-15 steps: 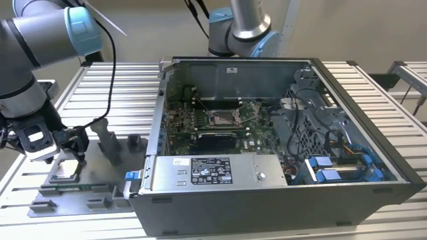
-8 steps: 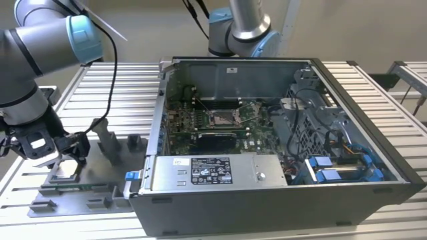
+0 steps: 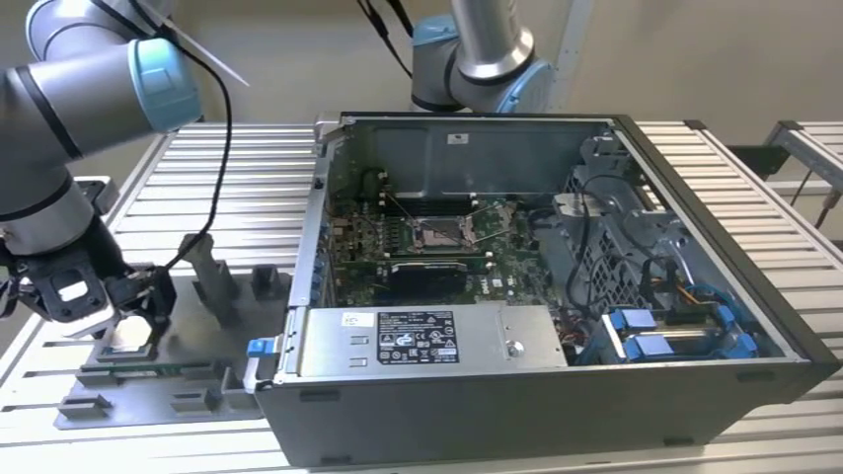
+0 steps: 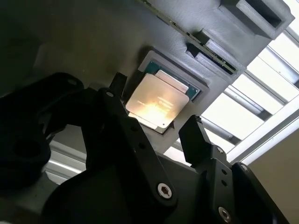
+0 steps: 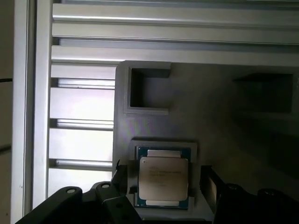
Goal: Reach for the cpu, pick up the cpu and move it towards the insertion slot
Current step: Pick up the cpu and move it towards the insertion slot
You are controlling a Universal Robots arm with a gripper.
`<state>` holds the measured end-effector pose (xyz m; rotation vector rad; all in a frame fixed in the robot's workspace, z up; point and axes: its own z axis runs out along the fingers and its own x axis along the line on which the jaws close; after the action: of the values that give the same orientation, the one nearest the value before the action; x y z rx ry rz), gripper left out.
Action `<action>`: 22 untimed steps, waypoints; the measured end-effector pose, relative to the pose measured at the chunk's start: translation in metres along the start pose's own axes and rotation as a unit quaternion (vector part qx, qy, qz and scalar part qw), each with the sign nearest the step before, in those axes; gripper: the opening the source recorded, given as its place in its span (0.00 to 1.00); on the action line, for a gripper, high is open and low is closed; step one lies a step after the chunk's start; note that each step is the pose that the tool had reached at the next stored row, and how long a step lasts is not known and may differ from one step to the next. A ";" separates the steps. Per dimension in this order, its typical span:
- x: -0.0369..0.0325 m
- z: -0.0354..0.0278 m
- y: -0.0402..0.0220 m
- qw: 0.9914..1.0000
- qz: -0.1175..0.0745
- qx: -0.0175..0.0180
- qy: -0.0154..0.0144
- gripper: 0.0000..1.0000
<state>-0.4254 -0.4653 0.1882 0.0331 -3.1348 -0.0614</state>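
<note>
The cpu [image 3: 129, 334] lies silvery face up in a square pocket of the grey plastic tray [image 3: 185, 395], at the exterior view's left. In both wrist views the cpu [image 4: 156, 100] [image 5: 163, 179] shows a green rim around its metal lid. My gripper [image 3: 128, 321] hangs low over it, open, with its black fingers [image 4: 194, 133] on either side of the chip and small gaps to its edges. My gripper [image 4: 156, 109] [image 5: 163, 184] holds nothing. The insertion slot [image 3: 439, 233], a shiny metal frame with a dark centre, lies on the motherboard inside the open computer case.
The open computer case [image 3: 527, 395] stands at the exterior view's right of the tray, with its power supply along the near wall. Upright grey blocks [image 3: 217, 281] rise from the tray beside my gripper. A second robot arm [image 3: 475, 49] stands behind the case. The table [image 3: 224, 168] is slatted aluminium.
</note>
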 end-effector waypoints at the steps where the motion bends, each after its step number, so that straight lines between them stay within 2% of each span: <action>1: 0.0000 0.0005 -0.0007 1.000 0.000 0.000 0.000 1.00; 6: 0.0001 0.0030 -0.0023 1.000 0.000 0.000 0.000 1.00; 13: 0.0000 0.0030 -0.0023 1.000 0.000 0.000 0.000 1.00; 14: 0.0001 0.0030 -0.0023 1.000 0.000 0.000 0.000 0.00; 20: 0.0000 0.0024 -0.0026 1.000 0.001 -0.001 0.000 0.00; 22: 0.0001 -0.0052 -0.0024 1.000 0.004 -0.002 0.000 0.00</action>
<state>-0.4254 -0.4679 0.1933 0.0213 -3.1349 -0.0669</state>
